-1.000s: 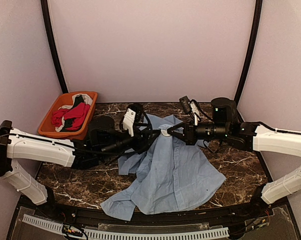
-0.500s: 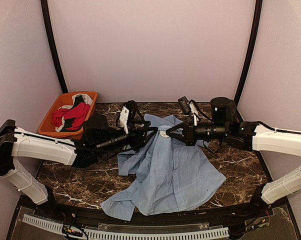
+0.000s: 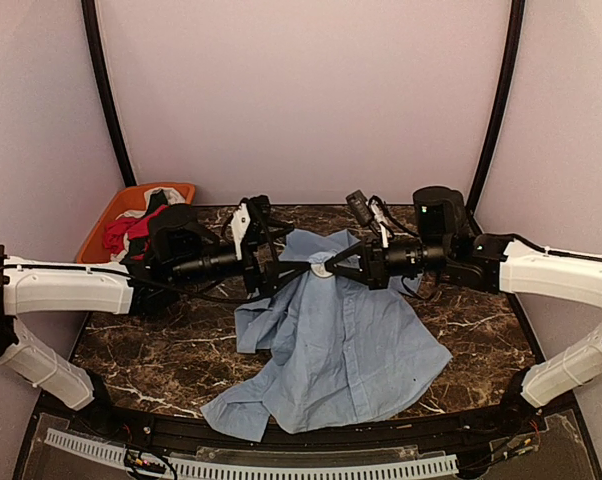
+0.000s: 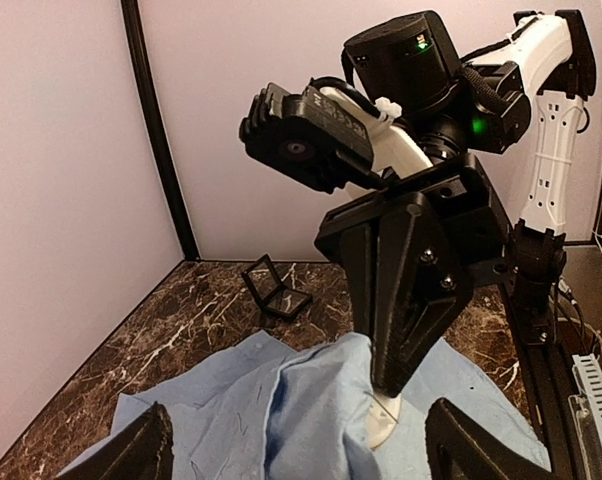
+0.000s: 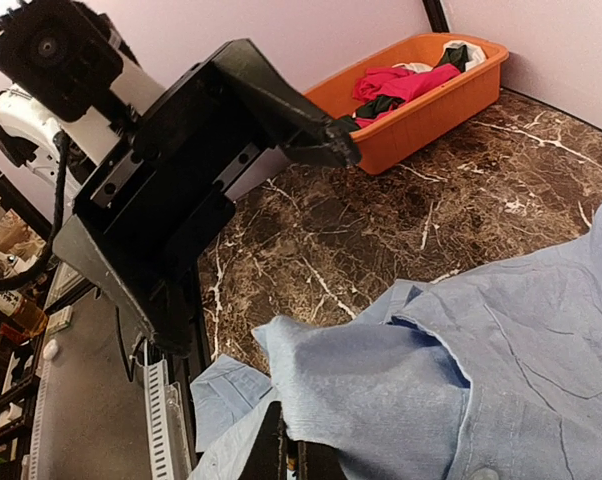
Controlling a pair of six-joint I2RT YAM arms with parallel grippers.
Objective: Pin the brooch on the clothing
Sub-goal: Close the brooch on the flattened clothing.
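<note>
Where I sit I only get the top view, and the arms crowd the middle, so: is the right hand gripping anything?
Observer: Yes. The left wrist view shows the right hand shut on a small white piece, probably the brooch, which touches the shirt.
Operator: And the left hand?
Observer: The left hand is wide open and holds nothing.
Operator: Anything hidden behind the arms?
Observer: A small black case lies open on the table beyond the shirt.
</note>
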